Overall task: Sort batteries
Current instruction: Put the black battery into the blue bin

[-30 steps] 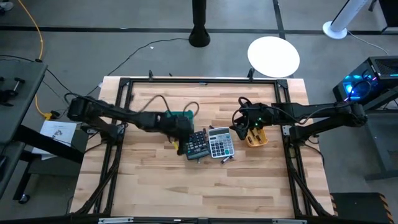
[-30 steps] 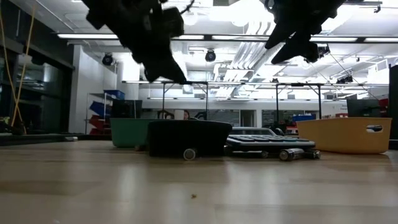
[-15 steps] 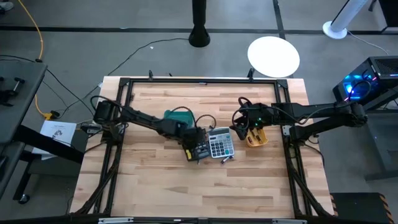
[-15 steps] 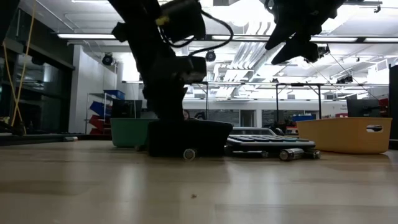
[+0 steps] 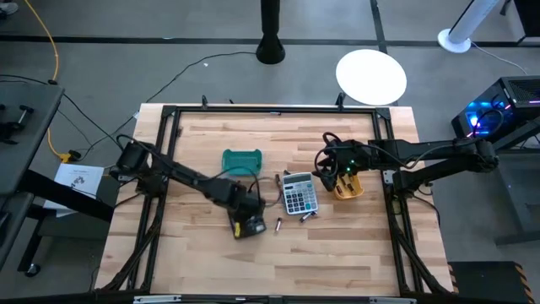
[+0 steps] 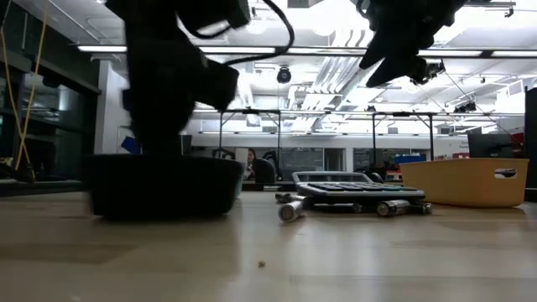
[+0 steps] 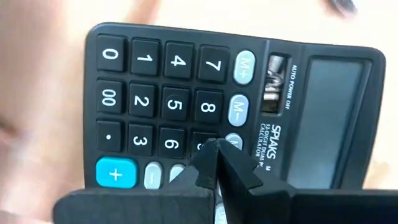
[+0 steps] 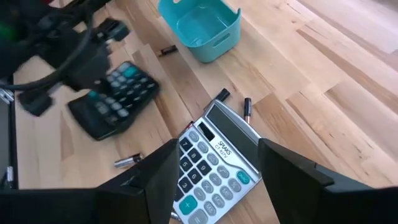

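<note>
Several batteries are lying loose on the wooden table (image 5: pixel 202 262) around the grey calculator (image 5: pixel 299 193): one battery (image 5: pixel 277 225) is sitting just beside the black calculator (image 5: pixel 247 225), a small cluster (image 5: pixel 308 217) is resting at the grey calculator's near edge, and two more (image 8: pixel 247 109) are lying by its display end. One further battery (image 8: pixel 166 50) is lying next to the teal tray (image 5: pixel 242 160). None is visibly in the teal tray, and whether any are in the yellow tray (image 5: pixel 347 186) cannot be told.

The step in hand looks like clearing — the left gripper (image 7: pixel 214 163) is bearing down on the keys of the black calculator, which is now sitting well apart from the grey one. Its fingers are pinched nearly together with nothing between them, the tips resting on the keypad. The low view is showing a battery (image 6: pixel 289 210) exposed in the open beside the grey calculator.

The right gripper (image 8: pixel 214 165) is hovering above the table near the yellow tray, its fingers half open and empty, looking down over the grey calculator.

Sorting proper seems barely begun. The next move probably calls for lifting off the black calculator, opening the fingers and coming down squarely over one thin cylinder — a battery that rolls easily if nudged sideways.
</note>
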You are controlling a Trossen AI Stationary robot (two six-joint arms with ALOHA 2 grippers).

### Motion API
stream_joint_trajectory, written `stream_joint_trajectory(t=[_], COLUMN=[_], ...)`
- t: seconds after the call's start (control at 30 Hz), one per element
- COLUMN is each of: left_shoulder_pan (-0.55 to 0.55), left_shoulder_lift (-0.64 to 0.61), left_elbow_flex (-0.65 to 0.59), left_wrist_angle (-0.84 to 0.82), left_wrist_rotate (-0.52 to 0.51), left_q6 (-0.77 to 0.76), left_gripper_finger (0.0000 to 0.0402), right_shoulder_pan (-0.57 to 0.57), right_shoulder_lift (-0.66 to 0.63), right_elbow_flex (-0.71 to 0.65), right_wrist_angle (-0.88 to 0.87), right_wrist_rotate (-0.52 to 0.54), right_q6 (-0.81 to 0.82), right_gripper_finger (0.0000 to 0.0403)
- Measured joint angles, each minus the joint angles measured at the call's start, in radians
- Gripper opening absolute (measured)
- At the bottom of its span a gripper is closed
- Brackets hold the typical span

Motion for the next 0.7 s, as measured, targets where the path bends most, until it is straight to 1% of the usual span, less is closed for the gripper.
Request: stream_joint_trajectory(t=[0.07, 0.13, 0.3, 0.5, 0.6, 0.7], left_shoulder_pan=[-0.042, -0.09, -0.209, -0.29, -0.321, -0.354], left_shoulder_lift=[-0.002, -0.002, -0.008, -0.012, -0.021, -0.037], left_elbow_flex=[0.0, -0.002, -0.038, -0.055, -0.055, -0.062], left_wrist_angle=[-0.006, -0.018, -0.018, -0.038, -0.115, -0.238], left_wrist_rotate=[0.044, 0.067, 0.073, 0.075, 0.081, 0.043], left_q6=[-0.044, -0.086, -0.221, -0.368, -0.409, -0.437], left_gripper_finger=[0.0, 0.0, 0.0, 0.0, 0.0, 0.0], right_shoulder_pan=[0.0, 0.0, 0.0, 0.021, 0.043, 0.069], right_shoulder_lift=[0.0, 0.0, 0.0, 0.004, 0.022, 0.061], right_elbow_flex=[0.0, 0.0, 0.0, 0.0, 0.0, 0.0], right_wrist_angle=[0.0, 0.0, 0.0, 0.03, 0.074, 0.141], right_wrist_rotate=[0.0, -0.007, -0.078, -0.089, -0.089, -0.087], right_q6=[-0.016, -0.017, 0.001, 0.082, 0.135, 0.186], right_gripper_finger=[0.0208, 0.0208, 0.0208, 0.0208, 0.0208, 0.0208])
